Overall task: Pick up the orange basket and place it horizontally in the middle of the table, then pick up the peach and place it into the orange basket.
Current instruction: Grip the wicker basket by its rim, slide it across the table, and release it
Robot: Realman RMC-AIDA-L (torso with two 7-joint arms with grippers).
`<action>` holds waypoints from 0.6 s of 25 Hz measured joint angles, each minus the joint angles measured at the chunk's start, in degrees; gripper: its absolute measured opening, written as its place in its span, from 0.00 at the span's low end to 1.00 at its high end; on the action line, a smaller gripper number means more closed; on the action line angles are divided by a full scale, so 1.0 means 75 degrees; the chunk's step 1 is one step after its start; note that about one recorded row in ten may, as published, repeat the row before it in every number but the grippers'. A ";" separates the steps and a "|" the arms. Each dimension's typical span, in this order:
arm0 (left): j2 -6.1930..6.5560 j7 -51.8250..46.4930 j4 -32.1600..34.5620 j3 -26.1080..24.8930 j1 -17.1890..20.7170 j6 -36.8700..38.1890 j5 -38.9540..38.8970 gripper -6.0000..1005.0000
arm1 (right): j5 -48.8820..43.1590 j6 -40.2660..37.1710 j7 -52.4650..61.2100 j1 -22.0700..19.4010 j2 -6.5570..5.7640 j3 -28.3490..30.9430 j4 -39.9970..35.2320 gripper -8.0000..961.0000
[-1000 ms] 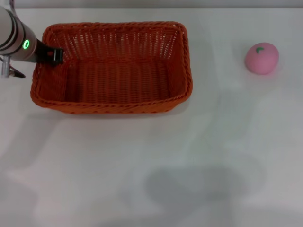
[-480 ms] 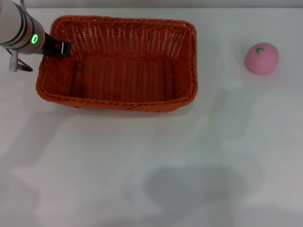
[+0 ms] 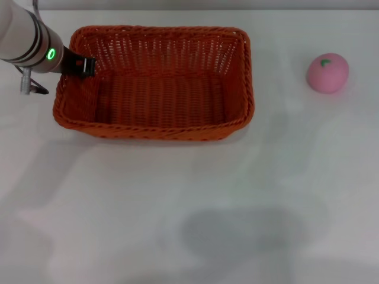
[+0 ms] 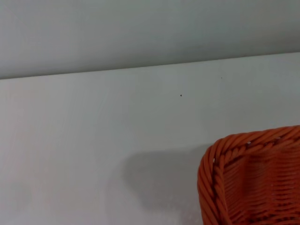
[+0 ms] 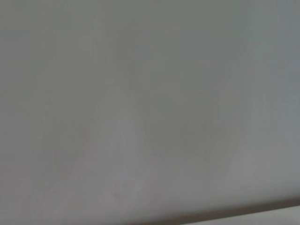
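Where the left claw [image 3: 87,65] meets the orange basket [image 3: 157,83] at its left rim, it has the rim in its grip. Light, stiff wicker is judged best taken by the rim. The peach [image 3: 327,73] lies far right on the counter [image 3: 195,201].

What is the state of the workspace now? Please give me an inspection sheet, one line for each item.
Surface: white table, smooth, with faint shadows.
Job's things: orange basket lengthwise, left of middle toward the far edge, nothing inside; peach on the table far to its right, apart from it.
Clutter: nothing seen.
Grippers: left gripper at the basket's left rim; right gripper not in view.
Cables: a thin one along the left arm's wrist.
Surroundings: plain grey wall beyond the table.
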 joint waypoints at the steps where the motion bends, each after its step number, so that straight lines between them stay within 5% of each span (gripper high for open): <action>1: -0.0001 -0.0001 0.0000 0.0005 0.0001 -0.0029 -0.0003 0.14 | 0.0002 0.0000 0.0000 -0.0001 0.0000 0.0000 0.0000 0.53; 15: -0.0145 -0.0006 0.0074 0.0021 -0.0010 -0.0157 -0.0011 0.14 | -0.0004 0.0013 0.0000 -0.0045 0.0012 0.0000 -0.0001 0.53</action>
